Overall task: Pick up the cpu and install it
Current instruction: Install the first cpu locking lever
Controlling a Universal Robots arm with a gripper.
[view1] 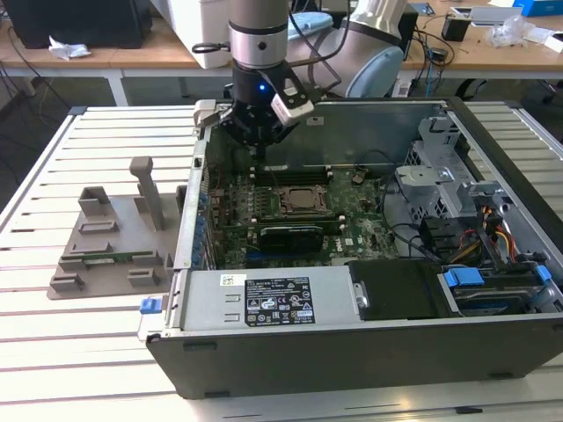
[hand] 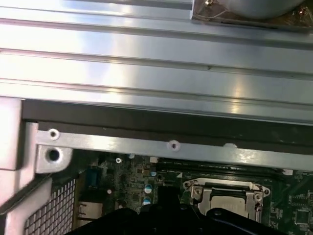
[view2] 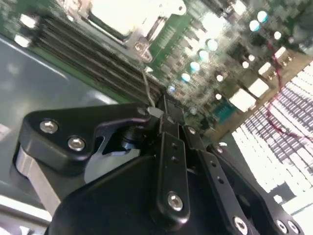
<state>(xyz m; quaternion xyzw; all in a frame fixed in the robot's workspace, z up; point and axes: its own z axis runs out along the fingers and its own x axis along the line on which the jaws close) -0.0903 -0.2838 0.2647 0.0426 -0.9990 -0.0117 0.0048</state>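
Inside the open black PC case (view1: 369, 352) on the slatted white table (view1: 53, 299), green motherboard (view1: 352, 230) w/ black finned card (view1: 290, 236); grey plastic tray (view1: 110, 255) sits outside, exterior view's left. Silver square cpu (hand: 230, 203) lies in its metal socket frame. Black hand (view1: 256, 146) hovers above board near case's back wall, fingers pressed together, holding nothing.

Computer case (view1: 369, 352): dark matt metal walls, bare brushed steel inside. Motherboard (view1: 352, 233): green, semi-gloss. Tray (view1: 106, 255): grey matt plastic. Table (view1: 53, 334): pale slatted metal, smooth. Gripper (view2: 164, 112): black matt metal links, bright screws.
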